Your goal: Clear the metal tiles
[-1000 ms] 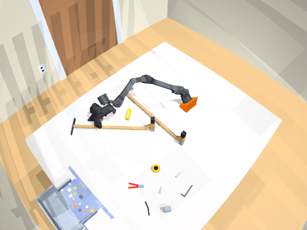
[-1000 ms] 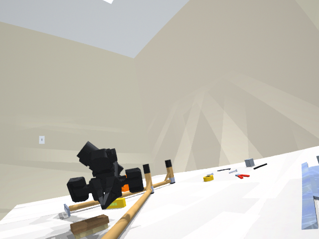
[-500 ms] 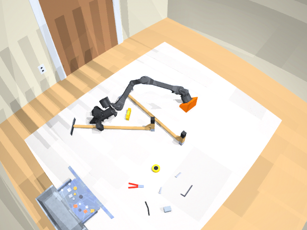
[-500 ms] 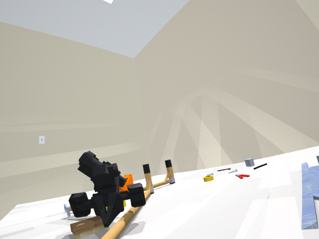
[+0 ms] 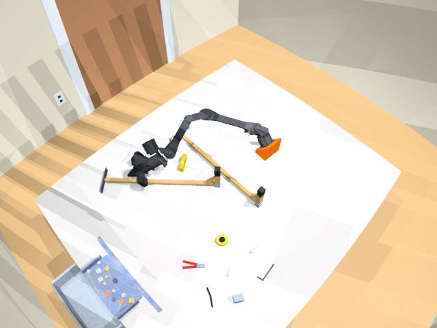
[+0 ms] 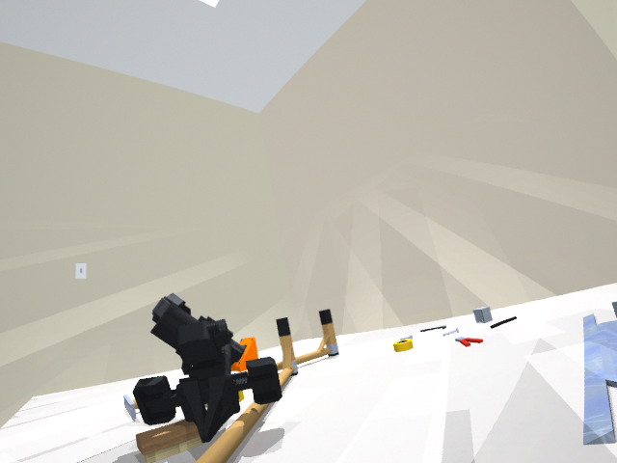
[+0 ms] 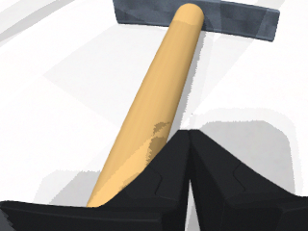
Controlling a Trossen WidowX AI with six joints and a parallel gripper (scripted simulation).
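The long scraper (image 5: 176, 182) (image 6: 244, 423) (image 7: 161, 90) lies flat on the white table, a wooden handle with a dark blade (image 5: 103, 180) (image 7: 250, 19) at its left end. My gripper (image 5: 142, 182) (image 6: 206, 433) (image 7: 188, 139) is low over the handle near the blade end. Its fingers are pressed together with nothing between them, and the handle runs under the left finger. The steel bench plate (image 5: 136, 292) (image 6: 598, 378) lies at the near left corner with several small metal tiles (image 5: 106, 279) on it. The catch box (image 5: 67, 282) adjoins its outer end.
A second long-handled tool (image 5: 229, 176) crosses behind the scraper. A yellow block (image 5: 182, 162) and a wooden block (image 6: 164, 438) lie near the gripper. The arm's orange base (image 5: 270, 148) stands farther back. A yellow roll (image 5: 221, 240), red pliers (image 5: 190, 263), a grey block (image 5: 237, 298), and small bolts lie in front.
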